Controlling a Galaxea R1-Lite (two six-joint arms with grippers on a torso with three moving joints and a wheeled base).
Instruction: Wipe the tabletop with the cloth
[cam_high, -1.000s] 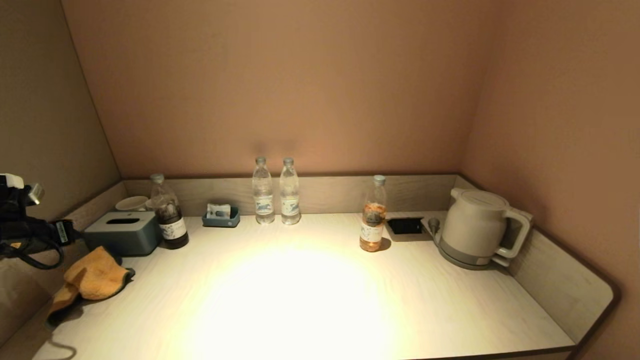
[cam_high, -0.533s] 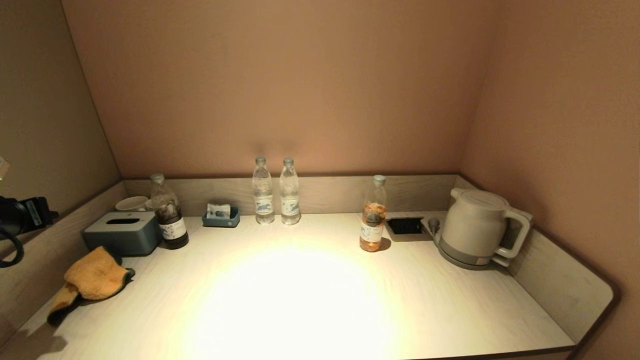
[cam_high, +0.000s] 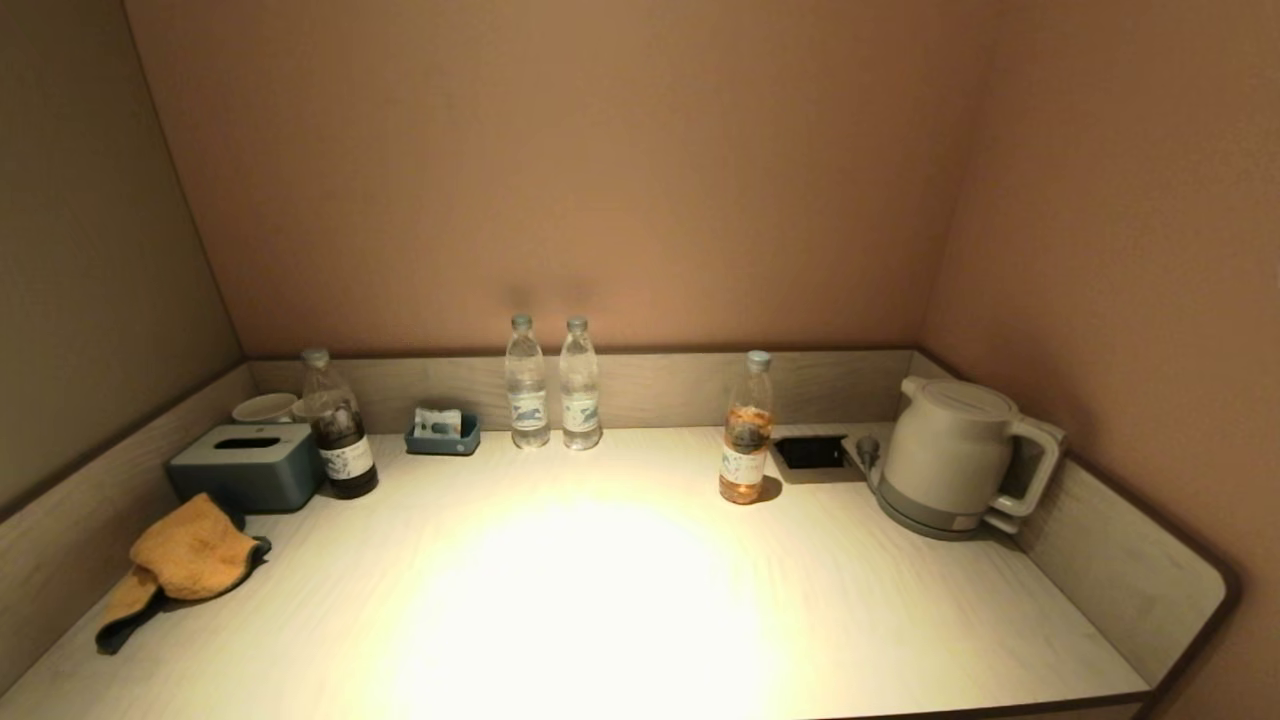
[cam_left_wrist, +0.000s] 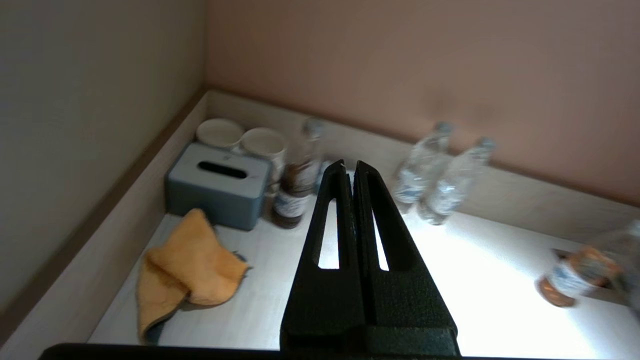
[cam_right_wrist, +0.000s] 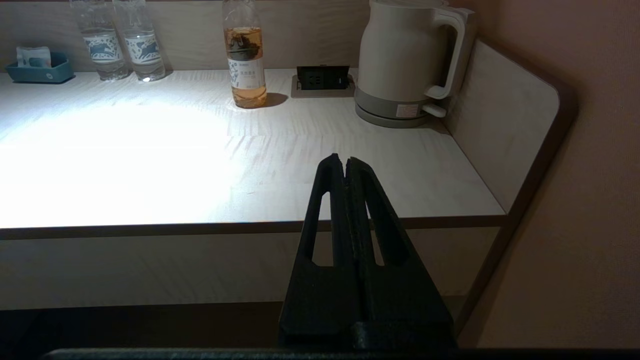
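Observation:
The orange cloth (cam_high: 185, 560) lies crumpled on the pale wooden tabletop (cam_high: 620, 600) at its left edge, in front of the tissue box; it also shows in the left wrist view (cam_left_wrist: 187, 267). My left gripper (cam_left_wrist: 350, 165) is shut and empty, held in the air above the table's left side, away from the cloth. My right gripper (cam_right_wrist: 345, 160) is shut and empty, parked above and in front of the table's front edge on the right. Neither arm shows in the head view.
A blue-grey tissue box (cam_high: 247, 464), cups (cam_high: 264, 406), a dark bottle (cam_high: 337, 430), a small blue tray (cam_high: 442, 434), two water bottles (cam_high: 550, 385), a tea bottle (cam_high: 746, 435), a socket panel (cam_high: 812, 452) and a white kettle (cam_high: 950, 455) line the back. Raised boards edge three sides.
My left arm has drawn back to the left and left the head view. The cloth stays where it lay.

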